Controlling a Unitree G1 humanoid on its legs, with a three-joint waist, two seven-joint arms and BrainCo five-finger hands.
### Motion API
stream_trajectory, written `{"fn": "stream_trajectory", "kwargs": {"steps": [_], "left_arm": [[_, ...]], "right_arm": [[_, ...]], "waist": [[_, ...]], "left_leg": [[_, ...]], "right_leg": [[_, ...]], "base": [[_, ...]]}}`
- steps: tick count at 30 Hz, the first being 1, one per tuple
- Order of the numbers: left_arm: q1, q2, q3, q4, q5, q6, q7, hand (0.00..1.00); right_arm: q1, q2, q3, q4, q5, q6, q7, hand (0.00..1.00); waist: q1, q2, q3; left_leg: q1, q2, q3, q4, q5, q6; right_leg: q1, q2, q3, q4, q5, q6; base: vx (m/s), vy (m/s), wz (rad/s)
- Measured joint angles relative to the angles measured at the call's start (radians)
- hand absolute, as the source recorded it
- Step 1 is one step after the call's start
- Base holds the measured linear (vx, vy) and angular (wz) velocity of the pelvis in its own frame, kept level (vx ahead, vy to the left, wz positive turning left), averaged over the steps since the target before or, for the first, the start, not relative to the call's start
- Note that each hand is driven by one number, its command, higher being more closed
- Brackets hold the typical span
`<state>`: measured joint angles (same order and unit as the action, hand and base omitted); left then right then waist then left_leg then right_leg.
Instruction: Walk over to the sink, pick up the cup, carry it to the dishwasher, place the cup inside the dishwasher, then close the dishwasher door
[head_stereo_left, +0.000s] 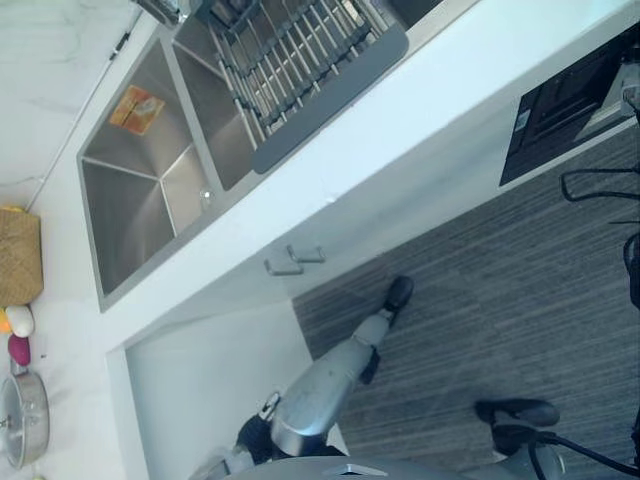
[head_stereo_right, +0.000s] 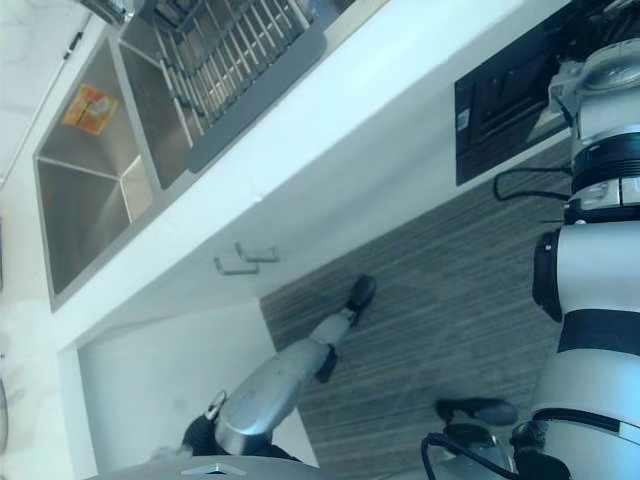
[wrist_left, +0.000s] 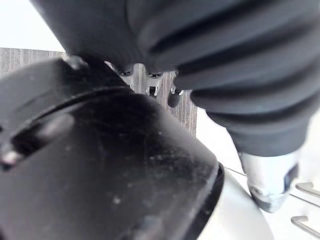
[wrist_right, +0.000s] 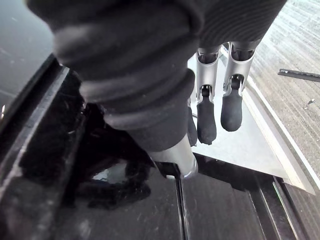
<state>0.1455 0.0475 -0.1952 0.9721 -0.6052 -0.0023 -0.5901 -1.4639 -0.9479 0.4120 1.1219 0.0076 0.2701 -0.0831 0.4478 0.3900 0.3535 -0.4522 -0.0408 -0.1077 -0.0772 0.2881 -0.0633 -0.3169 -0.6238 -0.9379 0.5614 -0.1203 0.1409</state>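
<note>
In the left eye view, the sink (head_stereo_left: 140, 190) is being shown set in the white surface (head_stereo_left: 420, 110), a rack (head_stereo_left: 290, 60) overlapping it. The left hand (head_stereo_left: 398, 292) is being hung above the floor (head_stereo_left: 480, 300); its grip cannot be told. In the right wrist view, the right hand (wrist_right: 206, 117) is being held empty, fingers (wrist_right: 231, 107) straight, beside a black appliance (wrist_right: 50, 150).

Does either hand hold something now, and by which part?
The right hand holds nothing; its fingers are straight. For the left hand, hanging low, it cannot be told.
</note>
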Motion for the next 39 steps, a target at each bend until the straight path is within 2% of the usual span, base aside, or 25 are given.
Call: {"fn": "stream_trajectory", "kwargs": {"steps": [3, 5, 6, 8, 9, 11, 12, 14, 15, 21, 22, 23, 24, 26, 27, 28, 29, 30, 32, 33, 35, 36, 37, 38, 39], "left_arm": [[0.007, 0.000, 0.006, 0.001, -0.001, -0.004, -0.011, 0.00], [0.013, 0.001, 0.026, 0.005, -0.004, 0.003, -0.028, 0.00], [0.022, 0.002, 0.042, 0.005, -0.006, 0.002, -0.039, 0.00], [0.030, 0.009, 0.047, 0.005, -0.019, 0.001, -0.049, 0.00], [0.041, 0.012, 0.065, 0.001, -0.031, 0.000, -0.056, 0.00], [0.045, 0.013, 0.085, 0.001, -0.041, -0.003, -0.054, 0.00], [0.045, 0.014, 0.090, 0.001, -0.041, -0.004, -0.051, 0.00], [0.044, 0.013, 0.124, -0.002, -0.053, -0.006, -0.044, 0.00], [0.044, 0.013, 0.131, -0.002, -0.059, -0.006, -0.042, 0.00], [0.052, 0.022, 0.209, 0.003, -0.062, -0.009, 0.003, 0.00], [0.066, 0.025, 0.235, 0.005, -0.062, -0.009, 0.017, 0.00], [0.080, 0.037, 0.247, 0.018, -0.062, -0.010, 0.026, 0.00], [0.084, 0.042, 0.256, 0.031, -0.061, -0.009, 0.031, 0.00], [0.090, 0.059, 0.304, 0.073, -0.057, -0.008, 0.064, 0.00], [0.092, 0.064, 0.320, 0.074, -0.057, -0.008, 0.071, 0.00], [0.090, 0.077, 0.339, 0.070, -0.057, -0.006, 0.092, 0.00], [0.085, 0.088, 0.347, 0.067, -0.057, -0.005, 0.103, 0.00], [0.066, 0.105, 0.359, 0.054, -0.057, -0.002, 0.134, 0.00], [0.038, 0.113, 0.379, 0.046, -0.034, 0.002, 0.174, 0.00], [0.024, 0.100, 0.395, 0.043, -0.017, 0.000, 0.202, 0.00], [0.005, 0.087, 0.419, 0.068, 0.000, 0.000, 0.217, 0.00], [-0.003, 0.087, 0.451, 0.096, 0.004, 0.002, 0.227, 0.00], [0.001, 0.064, 0.484, 0.110, 0.005, 0.006, 0.243, 0.00], [0.001, 0.030, 0.510, 0.108, 0.011, 0.013, 0.256, 0.00], [0.001, 0.027, 0.523, 0.099, 0.016, 0.013, 0.258, 0.00]], "right_arm": [[0.001, 0.009, 0.009, 0.008, 0.002, -0.001, 0.058, 0.00], [0.009, 0.010, 0.007, 0.008, 0.030, -0.033, 0.110, 0.00], [0.035, 0.011, 0.006, 0.007, 0.026, -0.085, 0.180, 0.00], [0.069, 0.022, -0.015, 0.005, 0.026, -0.122, 0.226, 0.00], [0.126, 0.040, -0.074, -0.009, 0.024, -0.177, 0.272, 0.00], [0.197, 0.074, -0.147, -0.017, 0.032, -0.245, 0.308, 0.00], [0.225, 0.084, -0.173, -0.028, 0.040, -0.265, 0.317, 0.00], [0.317, 0.132, -0.286, -0.058, 0.063, -0.342, 0.323, 0.00], [0.344, 0.145, -0.319, -0.061, 0.072, -0.357, 0.322, 0.00], [0.711, 0.224, -0.615, -0.085, 0.085, -0.483, 0.291, 0.00], [0.816, 0.271, -0.674, -0.083, 0.085, -0.512, 0.280, 0.00], [0.922, 0.324, -0.715, -0.083, 0.085, -0.544, 0.265, 0.00], [0.975, 0.352, -0.733, -0.082, 0.085, -0.557, 0.253, 0.00], [1.166, 0.460, -0.804, -0.082, 0.080, -0.589, 0.211, 0.00], [1.213, 0.488, -0.824, -0.082, 0.075, -0.599, 0.204, 0.00], [1.294, 0.548, -0.870, -0.082, 0.061, -0.612, 0.202, 0.00], [1.329, 0.578, -0.893, -0.082, 0.057, -0.619, 0.201, 0.00], [1.390, 0.632, -0.921, -0.082, 0.040, -0.630, 0.187, 0.00], [1.454, 0.689, -0.947, -0.081, 0.038, -0.635, 0.169, 0.00], [1.488, 0.723, -0.979, -0.078, 0.038, -0.633, 0.162, 0.00], [1.505, 0.764, -1.025, -0.077, 0.038, -0.631, 0.163, 0.00], [1.524, 0.789, -1.048, -0.075, 0.034, -0.633, 0.168, 0.00], [1.562, 0.792, -1.064, -0.081, 0.034, -0.630, 0.169, 0.00], [1.614, 0.816, -1.068, -0.096, 0.035, -0.623, 0.168, 0.00], [1.638, 0.839, -1.074, -0.096, 0.035, -0.614, 0.169, 0.00]], "waist": [[-0.014, -0.002, 0.001], [-0.032, -0.004, 0.003], [-0.051, -0.011, 0.008], [-0.070, -0.023, 0.018], [-0.096, -0.042, 0.034], [-0.124, -0.068, 0.054], [-0.129, -0.076, 0.059], [-0.158, -0.109, 0.084], [-0.166, -0.117, 0.090], [-0.220, -0.229, 0.139], [-0.245, -0.263, 0.130], [-0.272, -0.297, 0.110], [-0.286, -0.308, 0.098], [-0.324, -0.343, 0.051], [-0.330, -0.353, 0.033], [-0.343, -0.375, 0.003], [-0.352, -0.379, -0.006], [-0.369, -0.403, -0.021], [-0.376, -0.433, -0.038], [-0.375, -0.470, -0.057], [-0.386, -0.468, -0.060], [-0.404, -0.487, -0.060], [-0.413, -0.447, -0.074], [-0.419, -0.388, -0.097], [-0.418, -0.386, -0.105]], "left_leg": [[0.020, 0.005, 0.004, 0.000, -0.004, -0.006], [0.038, 0.008, 0.005, 0.000, -0.008, -0.010], [0.066, 0.014, 0.005, 0.000, -0.012, -0.015], [0.088, 0.019, 0.005, 0.000, -0.016, -0.019], [0.113, 0.030, 0.007, -0.001, -0.026, -0.020], [0.137, 0.039, 0.011, -0.001, -0.031, -0.022], [0.143, 0.042, 0.011, -0.001, -0.032, -0.023], [0.160, 0.055, 0.017, -0.001, -0.033, -0.025], [0.166, 0.057, 0.018, -0.001, -0.034, -0.026], [0.257, 0.050, 0.028, -0.001, -0.059, -0.019], [0.283, 0.038, 0.027, -0.002, -0.077, -0.016], [0.304, 0.031, 0.027, -0.007, -0.092, -0.004], [0.314, 0.032, 0.027, -0.007, -0.101, 0.002], [0.365, 0.038, 0.028, -0.007, -0.127, 0.026], [0.374, 0.038, 0.027, -0.007, -0.133, 0.031], [0.387, 0.041, 0.011, -0.007, -0.142, 0.043], [0.388, 0.049, -0.008, -0.007, -0.144, 0.045], [0.388, 0.052, -0.039, -0.002, -0.144, 0.046], [0.388, 0.032, -0.060, -0.002, -0.144, 0.046], [0.389, -0.001, -0.044, -0.008, -0.150, 0.045], [0.399, 0.006, 0.033, -0.008, -0.228, 0.067], [0.354, 0.010, 0.191, 0.226, -0.298, 0.112], [0.326, 0.051, 0.275, 0.383, -0.377, 0.117], [0.360, 0.097, 0.267, 0.406, -0.447, 0.116], [0.382, 0.097, 0.240, 0.385, -0.454, 0.106]], "right_leg": [[0.017, 0.002, 0.002, 0.001, -0.004, -0.001], [0.037, 0.006, 0.000, -0.002, -0.004, -0.001], [0.069, 0.017, -0.002, -0.013, -0.004, 0.000], [0.092, 0.024, -0.004, -0.018, -0.005, 0.001], [0.117, 0.038, -0.005, -0.027, -0.006, 0.000], [0.144, 0.050, -0.006, -0.033, -0.008, 0.000], [0.149, 0.055, -0.005, -0.036, -0.008, -0.001], [0.168, 0.070, -0.003, -0.047, -0.005, -0.001], [0.176, 0.073, -0.004, -0.050, -0.004, -0.001], [0.291, 0.109, -0.006, -0.129, 0.037, 0.001], [0.322, 0.106, 0.001, -0.140, 0.050, -0.011], [0.336, 0.103, 0.032, -0.140, 0.072, -0.042], [0.339, 0.104, 0.051, -0.135, 0.092, -0.071], [0.348, 0.117, 0.160, -0.113, 0.186, -0.175], [0.344, 0.127, 0.203, -0.113, 0.208, -0.181], [0.332, 0.164, 0.316, -0.108, 0.192, -0.160], [0.329, 0.204, 0.370, -0.114, 0.141, -0.125], [0.336, 0.294, 0.436, -0.154, 0.040, -0.095], [0.360, 0.387, 0.458, -0.270, -0.024, -0.084], [0.403, 0.385, 0.433, -0.331, -0.047, -0.021], [0.411, 0.386, 0.434, -0.333, -0.026, -0.047], [0.426, 0.362, 0.435, -0.313, -0.024, -0.049], [0.427, 0.378, 0.450, -0.237, -0.022, -0.052], [0.383, 0.389, 0.526, -0.066, -0.026, -0.078], [0.366, 0.399, 0.575, -0.036, -0.046, -0.085]], "base": [[-0.04, -0.074, -0.05], [-0.04, -0.075, -0.07], [-0.02, -0.047, -0.06], [-0.03, -0.061, -0.09], [-0.04, -0.089, -0.13], [-0.04, -0.083, -0.09], [-0.04, -0.074, -0.07], [-0.03, -0.071, -0.07], [-0.03, -0.061, -0.04], [0.02, -0.036, -0.02], [0.10, 0.017, 0.10], [0.11, 0.026, 0.10], [0.13, 0.044, 0.07], [0.16, 0.056, 0.02], [0.22, 0.047, 0.12], [0.18, -0.014, 0.22], [0.19, -0.097, 0.45], [0.09, -0.177, 0.50], [0.07, -0.177, 0.39], [0.03, -0.104, 0.11], [0.03, -0.017, 0.19], [0.06, 0.034, 0.52], [0.08, 0.110, 0.95], [0.04, 0.106, 0.91], [0.02, 0.061, 1.02]]}}
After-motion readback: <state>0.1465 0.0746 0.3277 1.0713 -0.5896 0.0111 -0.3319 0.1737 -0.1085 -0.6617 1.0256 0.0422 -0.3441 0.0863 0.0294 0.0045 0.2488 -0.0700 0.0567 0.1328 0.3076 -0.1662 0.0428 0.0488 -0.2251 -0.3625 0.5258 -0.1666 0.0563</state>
